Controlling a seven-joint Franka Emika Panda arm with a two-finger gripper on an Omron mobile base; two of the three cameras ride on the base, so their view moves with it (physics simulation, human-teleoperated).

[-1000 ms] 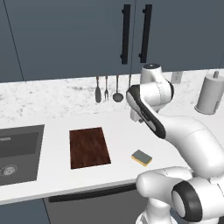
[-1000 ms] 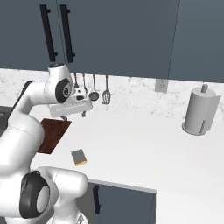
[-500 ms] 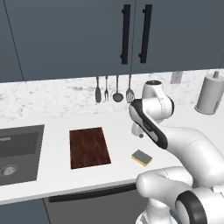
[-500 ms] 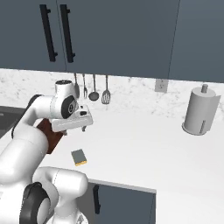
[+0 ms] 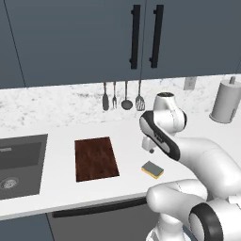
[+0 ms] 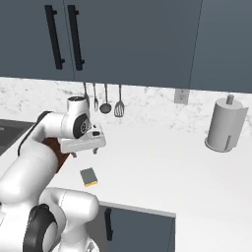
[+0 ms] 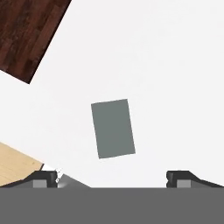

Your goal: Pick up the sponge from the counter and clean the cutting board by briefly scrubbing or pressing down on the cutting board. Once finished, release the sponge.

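Hand view is showing the pincer point(image 7: 112, 177) gaping wide above the sponge point(image 7: 113, 128) lying on the surface point(image 7: 175, 78).

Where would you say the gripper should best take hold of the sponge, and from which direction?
Probably from straight above, closing across the sponge's two long sides. It lies flat on the counter, scrub face up, apart from the cutting board, so every edge is free and the narrower span should fit the open gripper.

2 base views look forward-down over the counter point(image 5: 56, 188) from behind; hand view looks straight down, sponge point(image 7: 113, 128) ahead of fingertips point(image 7: 43, 178).
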